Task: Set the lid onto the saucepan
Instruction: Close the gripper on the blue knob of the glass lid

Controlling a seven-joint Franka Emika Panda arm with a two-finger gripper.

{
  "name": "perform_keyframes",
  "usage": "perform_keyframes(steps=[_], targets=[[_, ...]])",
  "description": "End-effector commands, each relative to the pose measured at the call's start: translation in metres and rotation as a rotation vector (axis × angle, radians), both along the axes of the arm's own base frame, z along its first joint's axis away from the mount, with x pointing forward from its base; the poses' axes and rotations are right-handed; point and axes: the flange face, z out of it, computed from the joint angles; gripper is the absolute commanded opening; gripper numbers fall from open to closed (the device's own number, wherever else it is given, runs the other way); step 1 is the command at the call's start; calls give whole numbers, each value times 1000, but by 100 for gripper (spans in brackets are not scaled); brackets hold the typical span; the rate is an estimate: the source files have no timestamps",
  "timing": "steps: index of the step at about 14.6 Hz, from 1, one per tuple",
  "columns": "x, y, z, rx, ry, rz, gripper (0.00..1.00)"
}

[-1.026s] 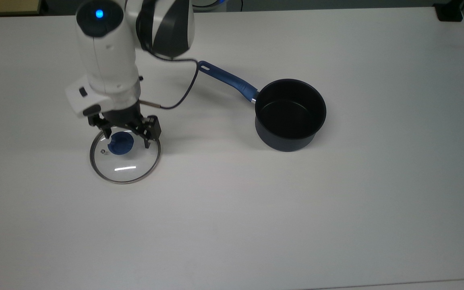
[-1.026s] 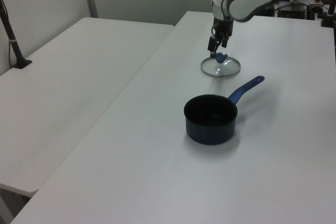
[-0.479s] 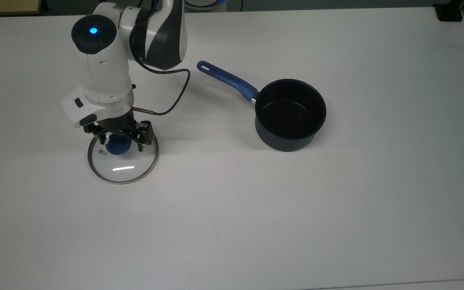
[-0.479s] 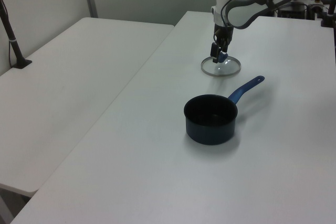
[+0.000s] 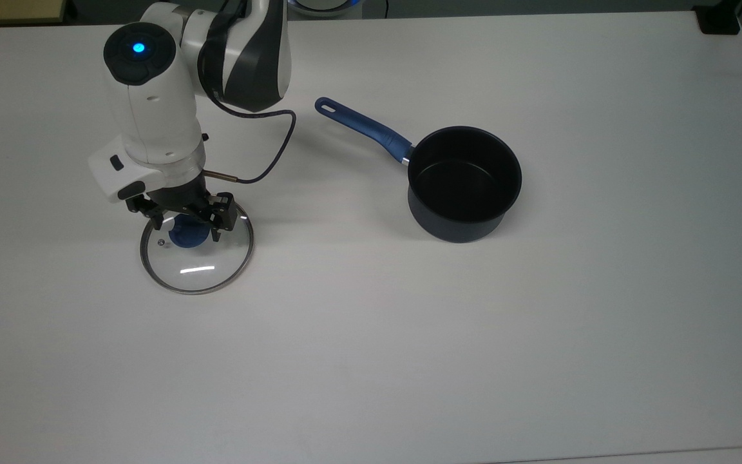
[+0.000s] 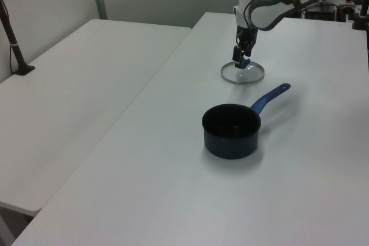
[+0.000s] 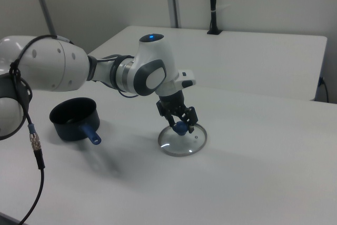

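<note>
The end effector (image 5: 185,222) is positioned directly over the lid (image 5: 197,248), with its two fingers (image 5: 218,222) set to either side of the blue knob (image 5: 185,236). A gap is seen between the fingers and the knob in the top view and the right view, so the end effector is judged to be parted and nothing is gripped yet. The stance appears chosen so that the knob, the only raised part of the lid, can be pinched from above and the lid lifted level.

The lid lies flat on the counter (image 5: 409,354) straight beneath the end effector. It is a round disc of clear glass bound by a thin metal rim, with a small vent hole just beside the knob and a bright streak of reflected light across the glass. The white counter is seen through it.

The saucepan (image 5: 464,183) stands upright well apart from the end effector, toward the top view's right. Its outside is dark navy and its inside black and empty. Its long blue handle (image 5: 361,129) is turned back toward the arm, and a slotted hole is seen at the handle's end. The open mouth is left unobstructed, so a lid carried across could be lowered onto the rim.

In the right view the end effector (image 7: 181,122) is seen tilted slightly over the lid (image 7: 182,142).
</note>
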Motion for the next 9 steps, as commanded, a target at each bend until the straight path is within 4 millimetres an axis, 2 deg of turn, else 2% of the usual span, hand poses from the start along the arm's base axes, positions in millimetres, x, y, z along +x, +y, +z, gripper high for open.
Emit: perform_keyframes(steps=[1,3,5,7,9], targets=[[2,-3,0,-9,-8,16,70],[3,-2,1,-2,-11,11,55],[3,-2,2,3,-15,-3,45],[3,0,7,14,-24,-10,39],[2,-2,13,13,-32,-13,37]])
